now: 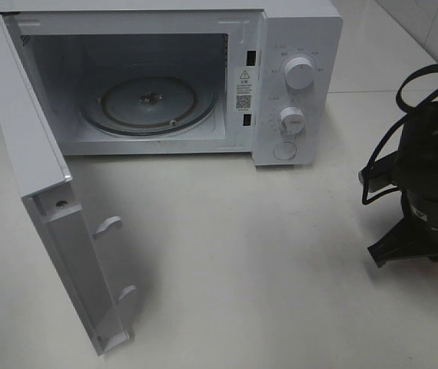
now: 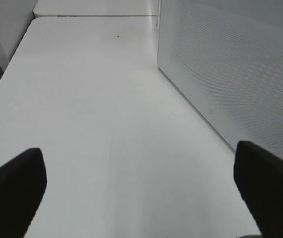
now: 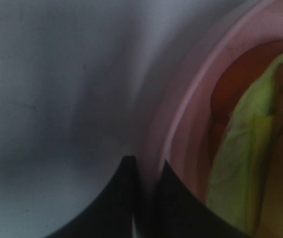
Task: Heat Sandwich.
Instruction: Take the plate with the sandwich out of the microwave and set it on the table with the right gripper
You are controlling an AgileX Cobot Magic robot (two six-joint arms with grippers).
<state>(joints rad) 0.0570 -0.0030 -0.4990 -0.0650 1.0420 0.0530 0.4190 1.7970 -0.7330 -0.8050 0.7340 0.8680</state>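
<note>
The sandwich (image 3: pixel 246 148) shows only in the right wrist view, as pale green and orange-red filling lying on a pink plate (image 3: pixel 191 99). My right gripper (image 3: pixel 144 198) is shut on the plate's rim, one finger outside it and one inside. In the exterior high view the right arm (image 1: pixel 426 184) is at the table's right edge, in front and to the right of the microwave; the plate is almost out of that view. My left gripper (image 2: pixel 141 193) is open and empty above the table, beside the microwave's open door.
The white microwave (image 1: pixel 296 46) stands at the back, its door (image 1: pixel 58 231) swung open to the left toward the table's front. A glass turntable (image 1: pixel 150 104) lies inside the cavity. Two knobs (image 1: pixel 300 74) are on its right panel.
</note>
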